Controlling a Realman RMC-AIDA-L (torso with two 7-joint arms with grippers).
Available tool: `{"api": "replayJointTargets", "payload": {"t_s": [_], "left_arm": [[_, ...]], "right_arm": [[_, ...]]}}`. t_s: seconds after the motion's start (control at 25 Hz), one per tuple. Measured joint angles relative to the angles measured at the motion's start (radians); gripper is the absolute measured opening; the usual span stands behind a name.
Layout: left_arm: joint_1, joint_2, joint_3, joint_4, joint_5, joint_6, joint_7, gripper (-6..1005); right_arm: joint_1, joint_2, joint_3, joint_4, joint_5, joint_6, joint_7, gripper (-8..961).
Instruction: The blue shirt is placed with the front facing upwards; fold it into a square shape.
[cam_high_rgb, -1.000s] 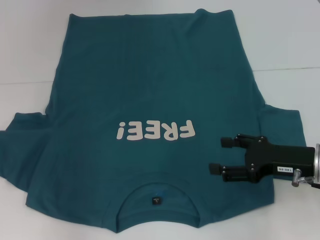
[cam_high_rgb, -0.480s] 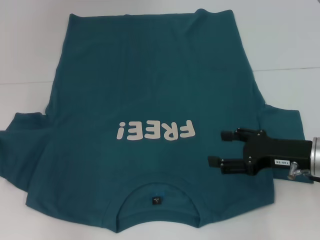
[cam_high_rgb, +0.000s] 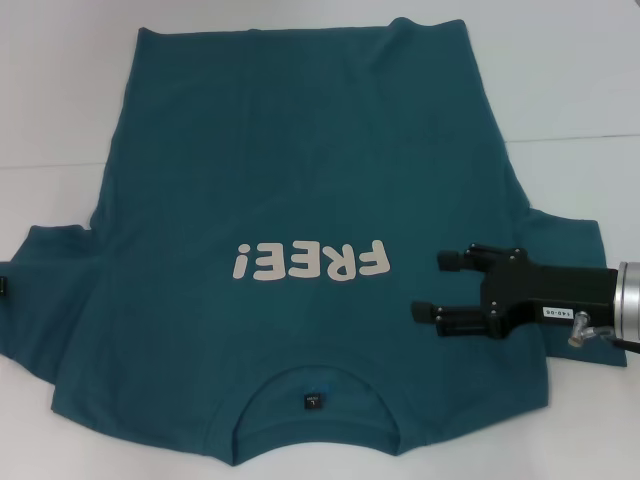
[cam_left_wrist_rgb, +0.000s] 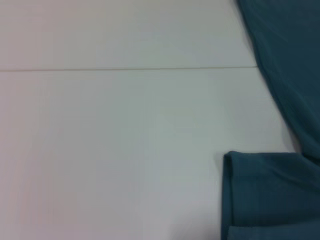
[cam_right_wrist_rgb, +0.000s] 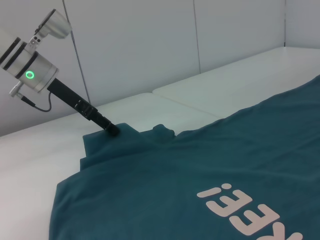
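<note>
the blue shirt (cam_high_rgb: 300, 210) lies spread flat on the white table (cam_high_rgb: 580, 80), front up, filling most of the head view. its neck opening is at the near edge, toward the robot, and its hem at the far edge, so the cream "free!" lettering (cam_high_rgb: 308, 262) reads upside down from the head camera. it is a dark teal-blue short-sleeved t-shirt; a small black neck label (cam_high_rgb: 311, 401) sits inside the ribbed collar. both sleeves spread out sideways. the body is mostly smooth, with soft creases near the far hem and along the right side seam.

the right gripper (cam_high_rgb: 440, 287) reaches in from the right edge of the head view, lying roughly level over the shirt's right shoulder area, just beside the end of the lettering. its two black fingers (cam_high_rgb: 455, 260) point toward the shirt's middle and stand clearly parted, with nothing between them. the body is a black boxy block with a small white label, joined to a silver wrist cylinder.

the left gripper (cam_right_wrist_rgb: 111, 129) shows in the right wrist view as a slim black tool on a silver wrist with a green ring light, its tip down at the bunched edge of the left sleeve (cam_right_wrist_rgb: 125, 140); whether it is gripping cannot be told. the left wrist view shows only the sleeve hem and bare table with a thin seam line.
</note>
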Motion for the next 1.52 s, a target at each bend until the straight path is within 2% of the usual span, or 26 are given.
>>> {"api": "replayJointTargets", "payload": {"t_s": [0.44,0.64,1.2,1.24,1.4,1.52], "left_arm": [[0.003,-0.007,0.016,-0.003,0.024,-0.008,0.001,760],[0.003,-0.009,0.017,-0.006,0.024,-0.006,0.004,531],[0.002,-0.010,0.029,-0.013,0.016,0.025,0.016,121],[0.013,-0.020,0.029,-0.048,0.020,0.031,0.016,91],[0.048,-0.043,0.022,-0.151,0.024,0.082,0.007,23],[0.065,-0.044,-0.014,-0.204,0.019,0.184,-0.037,24]], "right_arm": [[0.003,0.001,-0.001,-0.002,-0.001,0.002,0.009,940],[0.003,0.001,-0.001,-0.002,-0.002,0.002,0.012,940],[0.001,0.001,0.001,-0.006,0.000,0.000,0.012,940],[0.001,0.001,0.002,-0.006,0.000,-0.002,0.012,940],[-0.003,0.001,0.005,-0.006,0.000,-0.006,0.012,940],[-0.005,0.000,0.006,-0.008,0.000,-0.008,0.026,940]]}}
